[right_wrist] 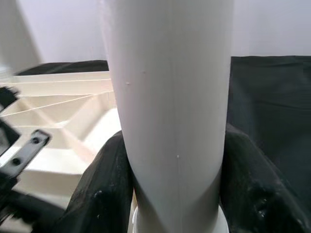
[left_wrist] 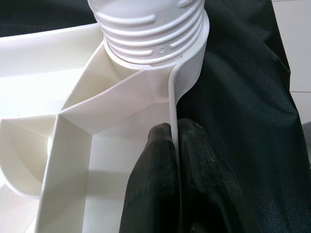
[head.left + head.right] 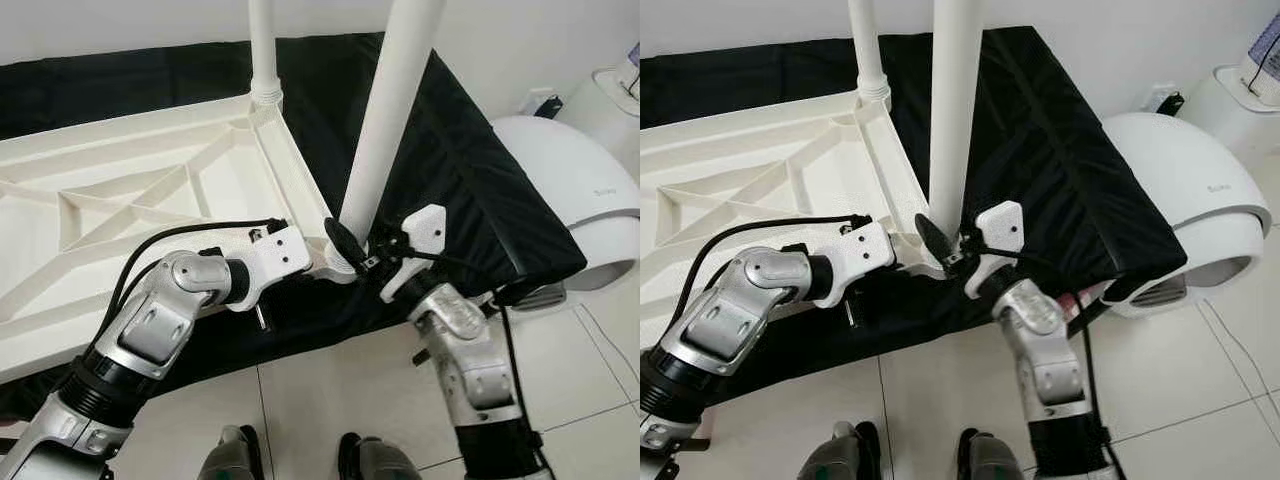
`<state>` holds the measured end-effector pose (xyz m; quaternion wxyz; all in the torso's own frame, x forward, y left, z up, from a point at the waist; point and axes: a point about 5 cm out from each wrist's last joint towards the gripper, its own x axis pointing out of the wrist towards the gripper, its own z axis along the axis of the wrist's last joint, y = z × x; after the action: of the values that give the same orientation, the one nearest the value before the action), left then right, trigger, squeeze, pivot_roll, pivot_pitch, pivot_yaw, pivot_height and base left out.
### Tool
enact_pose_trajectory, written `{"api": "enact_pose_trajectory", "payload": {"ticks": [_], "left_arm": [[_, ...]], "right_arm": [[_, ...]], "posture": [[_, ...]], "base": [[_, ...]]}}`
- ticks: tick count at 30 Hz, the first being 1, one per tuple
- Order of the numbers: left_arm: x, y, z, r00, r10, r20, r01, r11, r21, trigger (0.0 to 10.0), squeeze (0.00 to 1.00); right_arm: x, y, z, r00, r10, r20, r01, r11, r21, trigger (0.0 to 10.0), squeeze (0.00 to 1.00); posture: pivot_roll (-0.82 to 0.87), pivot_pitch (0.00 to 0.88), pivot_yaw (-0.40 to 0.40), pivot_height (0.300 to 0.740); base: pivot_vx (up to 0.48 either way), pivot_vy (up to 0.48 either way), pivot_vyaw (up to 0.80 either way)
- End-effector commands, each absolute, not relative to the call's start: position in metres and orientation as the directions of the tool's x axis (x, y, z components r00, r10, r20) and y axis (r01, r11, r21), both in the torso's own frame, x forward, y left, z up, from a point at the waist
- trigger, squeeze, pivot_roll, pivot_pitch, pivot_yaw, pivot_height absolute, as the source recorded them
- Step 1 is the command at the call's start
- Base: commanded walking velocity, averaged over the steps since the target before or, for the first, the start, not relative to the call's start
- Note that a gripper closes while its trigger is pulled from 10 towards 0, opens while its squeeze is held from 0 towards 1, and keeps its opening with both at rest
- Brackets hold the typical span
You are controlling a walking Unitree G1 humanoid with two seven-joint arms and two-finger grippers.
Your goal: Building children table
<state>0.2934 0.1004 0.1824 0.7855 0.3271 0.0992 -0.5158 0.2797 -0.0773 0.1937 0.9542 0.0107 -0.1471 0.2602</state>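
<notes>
Both grippers [image 2: 174,160] [image 1: 177,194] clamp smooth ribbed white plastic: tabletop rim [image 2: 174,97], leg [image 1: 170,97].

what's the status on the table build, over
Left claw pinching the rim of the upturned white ribbed plastic tabletop. Right claw clamped round the near white tube leg at its corner socket. Far white leg already standing. Nothing in the way.
</notes>
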Motion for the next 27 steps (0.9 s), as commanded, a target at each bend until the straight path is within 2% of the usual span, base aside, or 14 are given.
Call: {"api": "enact_pose_trajectory", "payload": {"ticks": [1, 7, 14, 15, 16, 17, 18, 19, 27], "left_arm": [[0.286, 0.097, 0.160, 0.405, -0.726, -0.555, 0.906, 0.236, 0.352, 10.0, 0.00], [0.285, 0.096, 0.159, 0.401, -0.728, -0.556, 0.907, 0.232, 0.350, 10.0, 0.00], [0.285, 0.096, 0.159, 0.401, -0.727, -0.558, 0.908, 0.231, 0.351, 10.0, 0.00], [0.284, 0.096, 0.158, 0.400, -0.727, -0.558, 0.908, 0.230, 0.351, 10.0, 0.00], [0.284, 0.096, 0.158, 0.400, -0.727, -0.558, 0.908, 0.230, 0.351, 10.0, 0.00], [0.284, 0.096, 0.158, 0.399, -0.727, -0.558, 0.908, 0.229, 0.351, 10.0, 0.00], [0.284, 0.095, 0.158, 0.397, -0.728, -0.558, 0.909, 0.227, 0.351, 10.0, 0.00], [0.284, 0.095, 0.158, 0.396, -0.729, -0.558, 0.909, 0.225, 0.351, 10.0, 0.00], [0.284, 0.094, 0.158, 0.393, -0.731, -0.558, 0.910, 0.222, 0.351, 10.0, 0.00]], "right_arm": [[0.278, -0.066, 0.185, 0.846, 0.480, 0.234, -0.488, 0.873, -0.025, 0.0, 0.00], [0.274, -0.057, 0.181, 0.891, 0.410, 0.195, -0.419, 0.908, 0.006, 0.0, 0.00], [0.273, -0.057, 0.180, 0.897, 0.399, 0.191, -0.409, 0.912, 0.015, 0.0, 0.00], [0.273, -0.057, 0.180, 0.900, 0.395, 0.185, -0.406, 0.914, 0.022, 1.5, 0.00], [0.273, -0.057, 0.180, 0.900, 0.395, 0.185, -0.406, 0.914, 0.022, 1.5, 0.00], [0.273, -0.057, 0.180, 0.902, 0.392, 0.180, -0.404, 0.914, 0.030, 10.0, 0.00], [0.273, -0.056, 0.179, 0.904, 0.390, 0.175, -0.401, 0.916, 0.031, 10.0, 0.25], [0.273, -0.057, 0.179, 0.902, 0.395, 0.174, -0.406, 0.913, 0.032, 10.0, 1.00], [0.278, -0.067, 0.186, 0.874, 0.441, 0.203, -0.450, 0.893, -0.003, 10.0, 1.00]], "posture": [[0.00, 0.217, -0.038, 0.740], [0.00, 0.212, -0.041, 0.740], [0.00, 0.206, -0.041, 0.740], [0.00, 0.205, -0.042, 0.740], [0.00, 0.205, -0.042, 0.740], [0.00, 0.201, -0.043, 0.740], [0.00, 0.201, -0.043, 0.740], [-0.01, 0.199, -0.042, 0.740], [-0.01, 0.199, -0.045, 0.740]], "base": [[0.000, 0.000, 0.00], [0.000, 0.000, 0.00], [0.000, 0.000, 0.00], [0.000, 0.000, 0.00], [0.000, 0.000, 0.00], [0.000, 0.000, 0.00], [0.000, 0.000, 0.00], [0.000, 0.000, 0.00], [0.000, 0.000, 0.00]]}}
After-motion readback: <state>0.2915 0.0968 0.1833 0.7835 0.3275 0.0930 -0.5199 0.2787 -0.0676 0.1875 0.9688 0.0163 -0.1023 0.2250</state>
